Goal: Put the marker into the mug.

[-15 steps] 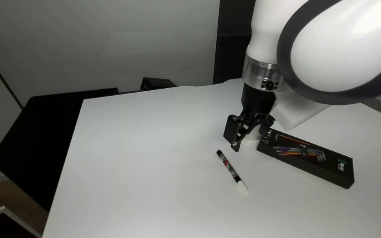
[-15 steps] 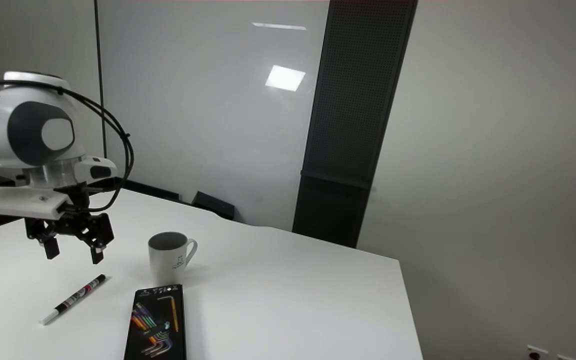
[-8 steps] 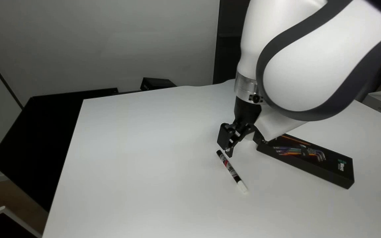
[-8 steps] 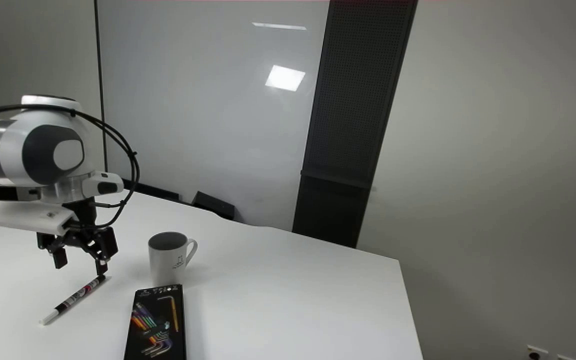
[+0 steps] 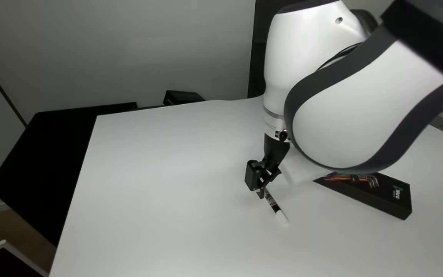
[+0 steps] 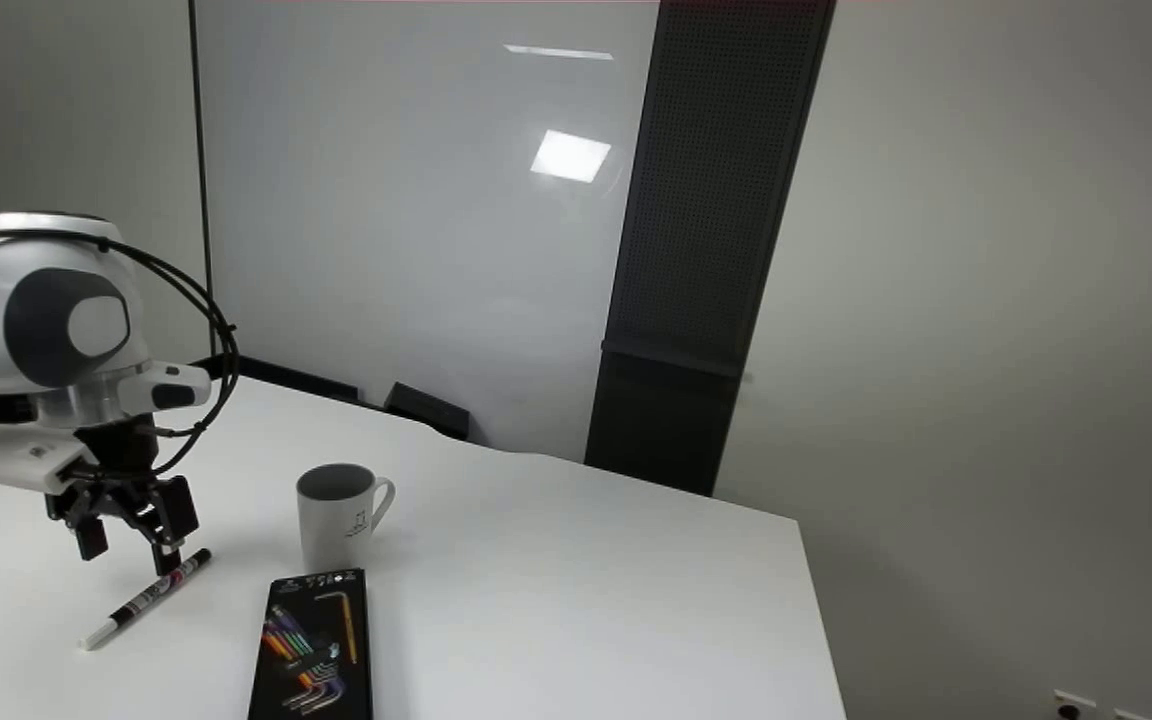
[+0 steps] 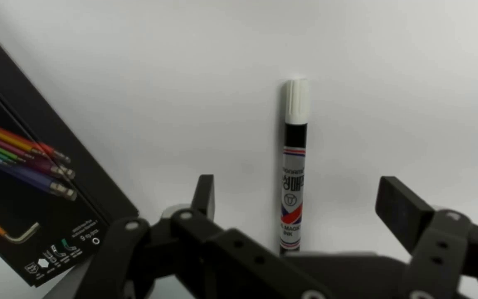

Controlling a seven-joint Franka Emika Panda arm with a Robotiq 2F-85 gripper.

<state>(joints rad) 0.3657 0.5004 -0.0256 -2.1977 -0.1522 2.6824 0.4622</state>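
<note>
Near the mug (image 6: 331, 535) but not touching it, we see the marker (image 7: 293, 174) lying flat and ungripped, and over it the gripper (image 6: 129, 551) with jaws well apart, one on either side in the wrist view. If they close too high, we think the round barrel could roll or slip away, and too low a carry could knock the mug or catch the box (image 6: 312, 650) just beside it. We read "MAGIC INK" on the marker and "Wera" on the box, but the mug's small print escapes us.
</note>
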